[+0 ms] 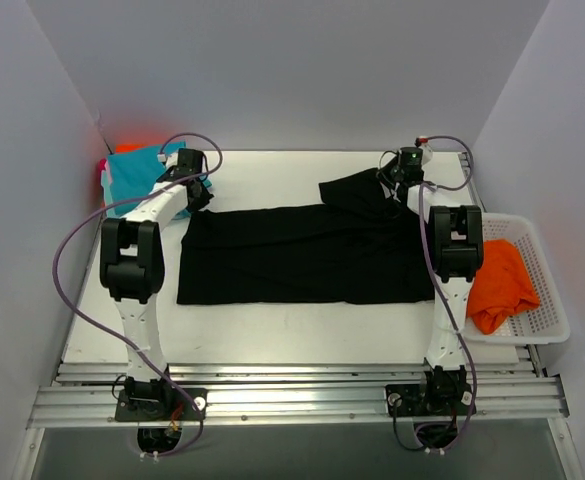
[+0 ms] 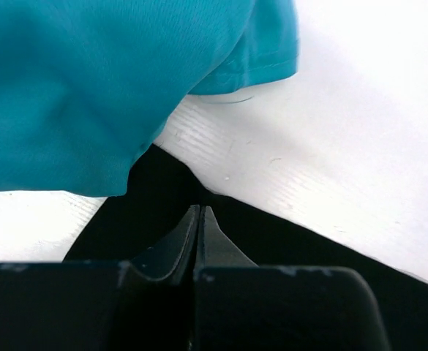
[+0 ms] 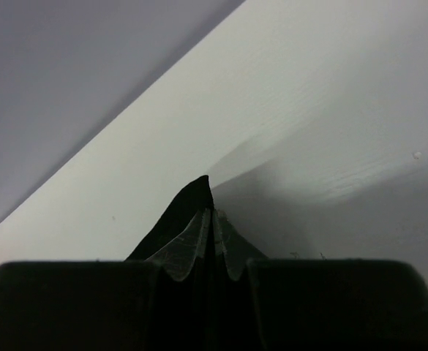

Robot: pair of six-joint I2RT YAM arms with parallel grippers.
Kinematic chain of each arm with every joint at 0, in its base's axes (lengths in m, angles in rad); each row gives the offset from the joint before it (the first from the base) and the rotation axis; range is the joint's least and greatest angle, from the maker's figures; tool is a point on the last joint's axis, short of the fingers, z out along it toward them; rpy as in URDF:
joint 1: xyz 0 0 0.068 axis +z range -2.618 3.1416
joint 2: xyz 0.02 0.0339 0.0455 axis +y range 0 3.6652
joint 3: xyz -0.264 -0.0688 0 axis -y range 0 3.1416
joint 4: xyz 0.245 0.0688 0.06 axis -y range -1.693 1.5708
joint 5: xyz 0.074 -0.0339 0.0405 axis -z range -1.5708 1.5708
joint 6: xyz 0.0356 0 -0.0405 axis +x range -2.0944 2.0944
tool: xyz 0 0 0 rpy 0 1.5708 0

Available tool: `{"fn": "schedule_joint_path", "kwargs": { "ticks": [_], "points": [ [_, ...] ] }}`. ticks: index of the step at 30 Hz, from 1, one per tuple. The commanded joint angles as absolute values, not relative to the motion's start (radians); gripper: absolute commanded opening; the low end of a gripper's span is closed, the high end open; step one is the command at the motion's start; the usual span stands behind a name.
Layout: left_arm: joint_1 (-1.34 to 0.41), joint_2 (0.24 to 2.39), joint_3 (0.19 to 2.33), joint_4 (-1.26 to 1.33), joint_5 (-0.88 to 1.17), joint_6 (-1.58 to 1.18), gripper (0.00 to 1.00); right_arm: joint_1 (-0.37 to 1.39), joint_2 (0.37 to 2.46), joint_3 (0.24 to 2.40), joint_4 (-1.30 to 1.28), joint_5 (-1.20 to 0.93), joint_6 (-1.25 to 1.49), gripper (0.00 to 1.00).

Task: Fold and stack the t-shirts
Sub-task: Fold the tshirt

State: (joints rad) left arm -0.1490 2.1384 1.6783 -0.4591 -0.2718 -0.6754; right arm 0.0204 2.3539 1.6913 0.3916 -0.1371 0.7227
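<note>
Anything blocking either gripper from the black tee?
Nothing visible. Left gripper and right gripper are shut on the far edge of the large black cloth t-shirt; the teal cloth t-shirt lies beside the left one.

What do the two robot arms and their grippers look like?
The left arm and the right arm are alike: slim white links joined by boxy black joint housings. A thin lilac cable loops loosely along each. The left gripper and the right gripper are black, with a blocky body and two dark fingers tapering to points.

Lab test cell, plain white walls point(image 1: 272, 70), aluminium rail base point(image 1: 292, 398)
</note>
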Motion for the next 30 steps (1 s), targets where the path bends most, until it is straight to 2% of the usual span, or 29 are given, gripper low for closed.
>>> {"fn": "schedule_joint_path", "kwargs": {
  "ticks": [1, 9, 14, 15, 17, 18, 19, 21, 30],
  "points": [
    [-0.15, 2.039, 1.669, -0.387, -0.265, -0.664, 0.02, 0.032, 2.243, 1.681, 0.39, -0.112, 0.699, 0.0],
    [-0.149, 1.999, 1.635, -0.365, -0.259, -0.654, 0.02, 0.044, 2.189, 1.678, 0.368, -0.097, 0.68, 0.0],
    [-0.147, 2.072, 1.696, -0.434, -0.25, -0.664, 0.03, 0.046, 2.177, 1.667, 0.36, -0.091, 0.675, 0.0],
    [-0.147, 2.094, 1.736, -0.469, -0.249, -0.664, 0.15, 0.048, 2.177, 1.663, 0.362, -0.091, 0.675, 0.0],
    [-0.147, 2.144, 1.767, -0.494, -0.241, -0.664, 0.29, 0.046, 2.175, 1.66, 0.364, -0.091, 0.673, 0.0],
    [-0.147, 2.158, 1.781, -0.498, -0.229, -0.664, 0.42, 0.046, 2.174, 1.655, 0.364, -0.091, 0.67, 0.0],
    [-0.149, 2.167, 1.781, -0.499, -0.224, -0.664, 0.47, 0.046, 2.174, 1.654, 0.365, -0.091, 0.669, 0.0],
    [-0.149, 2.183, 1.776, -0.486, -0.219, -0.667, 0.52, 0.043, 2.175, 1.649, 0.368, -0.089, 0.669, 0.0],
    [-0.147, 2.195, 1.781, -0.48, -0.206, -0.664, 0.51, 0.034, 2.195, 1.647, 0.379, -0.095, 0.675, 0.0]
  ]
}}
